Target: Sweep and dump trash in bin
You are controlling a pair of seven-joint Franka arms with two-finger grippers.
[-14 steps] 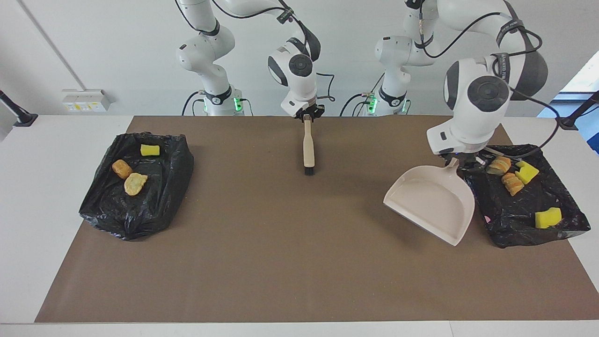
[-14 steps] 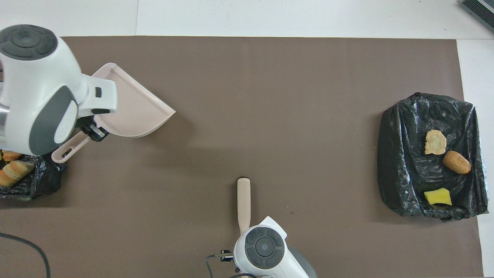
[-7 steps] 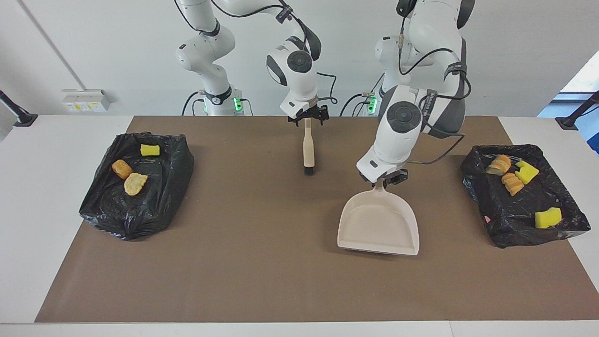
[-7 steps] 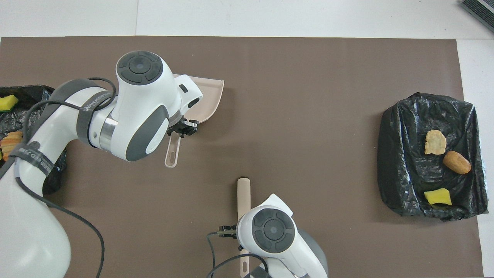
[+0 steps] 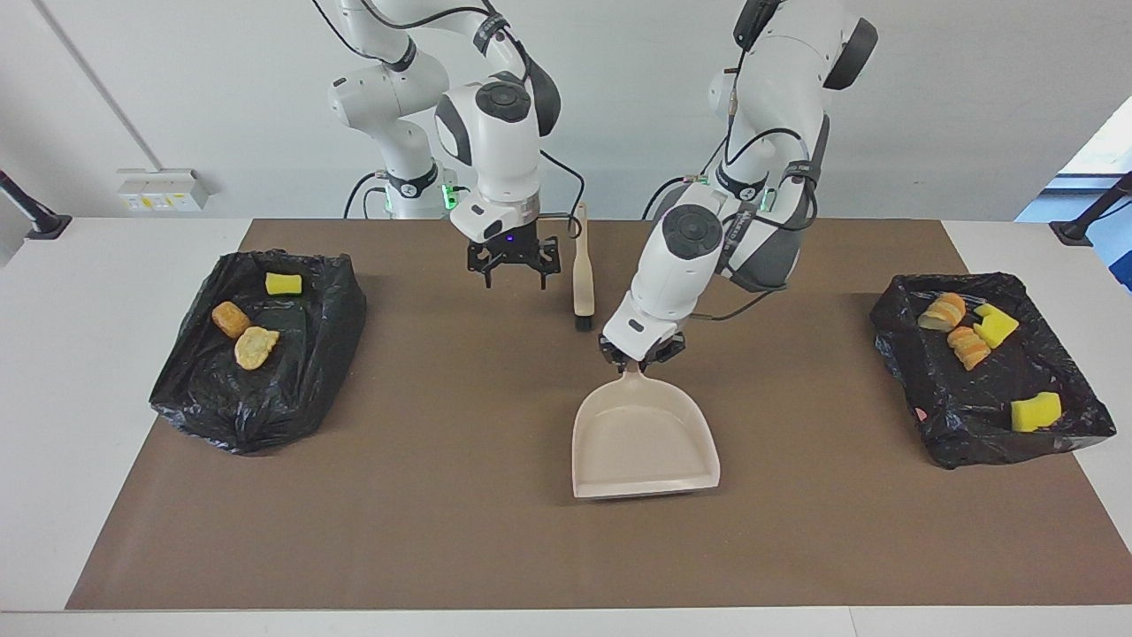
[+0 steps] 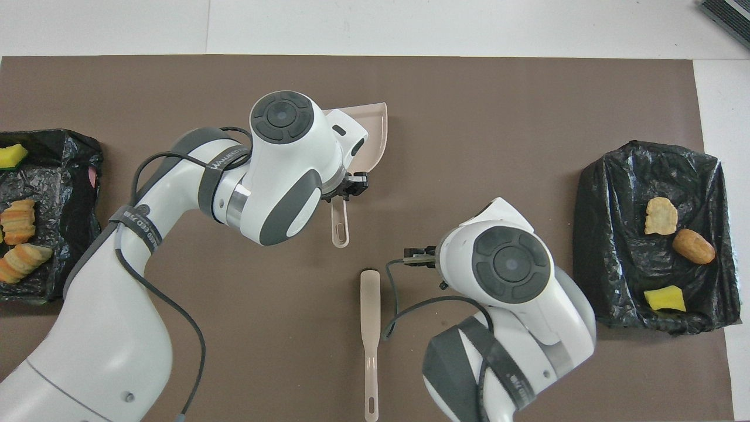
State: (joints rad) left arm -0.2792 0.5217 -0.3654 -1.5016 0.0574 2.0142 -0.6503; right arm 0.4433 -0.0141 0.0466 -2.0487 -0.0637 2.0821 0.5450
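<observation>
The counter (image 5: 106,398) carries a brown mat (image 5: 495,531) with two black bags, one at each end.

Left claw (image 5: 643,358): closed on the handle of the dustpan (image 5: 641,438), near the middle of the mat. The pan is held up above the mat, mouth toward the edge away from the robots, and holds nothing. In the overhead view the left arm covers most of the pan; only one corner and the handle end (image 6: 340,225) show.

Right claw (image 5: 514,265): fingers spread wide, holding nothing, raised over the mat near the robots' edge, just beside the brush.

Brush (image 5: 582,279): lies free on the mat by the robots' edge, between the two claws, touching neither. Its bristle end points toward the dustpan handle, and a short gap separates them.

Trash: none on the open mat. All pieces sit on the bags.
- Bag at the right arm's end (image 5: 265,354): one yellow piece (image 5: 283,283) and two tan lumps (image 5: 243,336).
- Bag at the left arm's end (image 5: 973,407): two yellow pieces (image 5: 1035,411) and two sliced bread lumps (image 5: 955,329).

Obstructions: the mat between the dustpan and either bag is bare. The brush is the only loose item near the pan. A cable hangs from each arm above the mat.
</observation>
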